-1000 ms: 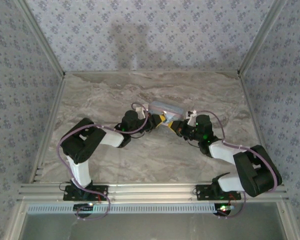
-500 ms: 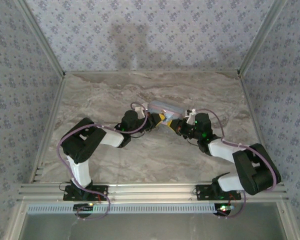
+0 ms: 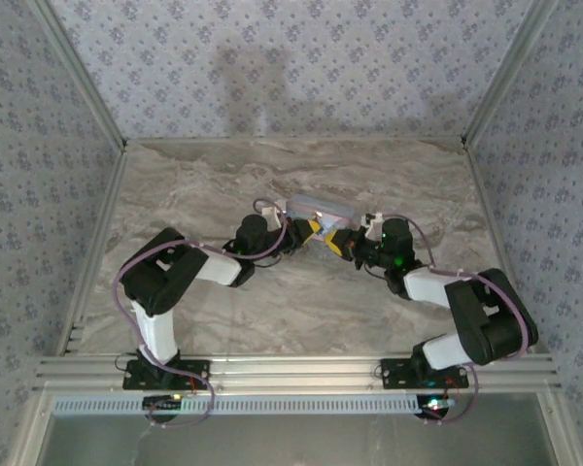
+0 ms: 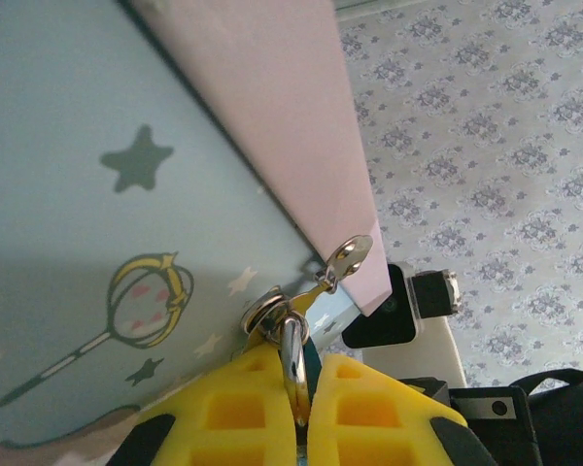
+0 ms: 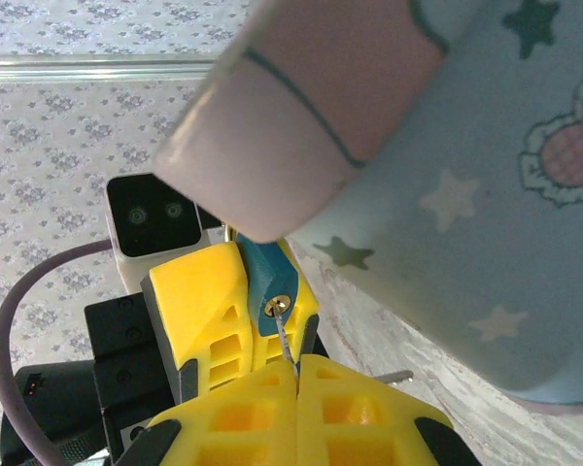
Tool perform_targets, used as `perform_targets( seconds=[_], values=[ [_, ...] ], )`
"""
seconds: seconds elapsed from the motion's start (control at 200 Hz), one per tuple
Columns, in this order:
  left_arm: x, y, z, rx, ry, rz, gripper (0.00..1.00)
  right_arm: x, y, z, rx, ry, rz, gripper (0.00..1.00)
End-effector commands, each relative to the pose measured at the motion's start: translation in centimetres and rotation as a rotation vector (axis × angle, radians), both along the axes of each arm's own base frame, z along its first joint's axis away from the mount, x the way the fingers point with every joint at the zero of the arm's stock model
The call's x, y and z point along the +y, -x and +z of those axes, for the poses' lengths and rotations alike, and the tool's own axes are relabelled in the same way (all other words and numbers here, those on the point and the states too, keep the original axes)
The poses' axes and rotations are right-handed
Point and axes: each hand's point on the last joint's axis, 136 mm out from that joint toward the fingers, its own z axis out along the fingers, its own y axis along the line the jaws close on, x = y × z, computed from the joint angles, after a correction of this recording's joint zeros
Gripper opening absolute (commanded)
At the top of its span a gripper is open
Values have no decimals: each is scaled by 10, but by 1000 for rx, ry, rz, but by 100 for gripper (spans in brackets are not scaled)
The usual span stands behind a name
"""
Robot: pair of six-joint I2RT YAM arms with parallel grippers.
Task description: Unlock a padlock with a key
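Observation:
The padlock (image 5: 268,280) is small and blue-green, and it hangs from the ring of the pale blue tin (image 3: 321,208). My left gripper (image 4: 301,388) is shut on the padlock (image 4: 291,349), its yellow fingers (image 5: 199,301) clamping the thin silver shackle from both sides. My right gripper (image 5: 296,374) is shut on the key (image 5: 285,341), whose thin blade reaches the brass keyhole in the padlock's end. From above, the left gripper (image 3: 309,229) and right gripper (image 3: 336,241) meet tip to tip just in front of the tin.
The tin (image 4: 78,194) with its pink lid looms close over both grippers, its silver clasp (image 4: 348,257) beside the padlock's ring. A thin metal piece (image 5: 394,374) sticks out from the right gripper's fingers, above the marble table (image 3: 272,311). Patterned walls enclose three sides.
The right gripper has turned a little with the key, and the right arm's elbow has swung slightly. The left arm holds still.

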Motion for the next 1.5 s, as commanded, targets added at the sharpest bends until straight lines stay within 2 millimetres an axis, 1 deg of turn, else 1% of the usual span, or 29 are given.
perform_targets(
  seconds=[0.0, 0.195, 0.25, 0.365, 0.425, 0.49, 0.57, 0.64, 0.735, 0.799, 0.919, 0.984, 1.089, 1.164, 1.239, 1.494],
  values=[
    [-27, 41, 31, -76, 93, -207, 0, 0, -22, 23, -55, -50, -50, 0],
    [-26, 41, 31, -72, 96, -207, 0, -1, -26, 19, -116, 17, -40, 0],
    [-27, 42, 32, -70, 97, -209, 0, -1, -26, 22, -156, 44, -33, 0],
    [-27, 41, 32, -70, 95, -208, 0, -1, -21, 23, -250, 197, -6, 0],
    [-27, 41, 31, -67, 95, -209, 0, -1, -18, 28, -313, 283, 13, 0],
    [-27, 42, 32, -66, 97, -210, 0, -3, -15, 31, -358, 336, 28, 0],
    [-27, 41, 33, -69, 100, -210, 0, -6, -14, 33, -384, 356, 31, 0],
    [-28, 41, 34, -69, 102, -211, 0, -4, -14, 33, -390, 357, 53, 0],
    [-28, 40, 35, -71, 106, -211, 0, -1, -13, 31, -401, 363, 69, 0],
    [-28, 41, 35, -72, 106, -209, 0, -4, -14, 28, -401, 383, 62, 0],
    [-27, 42, 32, -71, 103, -208, 0, -10, -18, 28, -384, 316, 34, 0],
    [-26, 42, 32, -72, 109, -206, 0, -7, -18, 27, -377, 296, 44, 0],
    [-26, 40, 34, -79, 129, -202, 0, -4, -17, 17, -368, 291, 45, 0],
    [-27, 39, 37, -86, 153, -198, 0, -3, -18, 12, -345, 244, 33, 0],
    [-28, 39, 39, -91, 159, -203, 0, -3, -20, 12, -332, 182, 6, 0],
    [-27, 40, 40, -97, 167, -206, 0, 2, -27, 23, -291, 6, -51, 0]
  ],
)
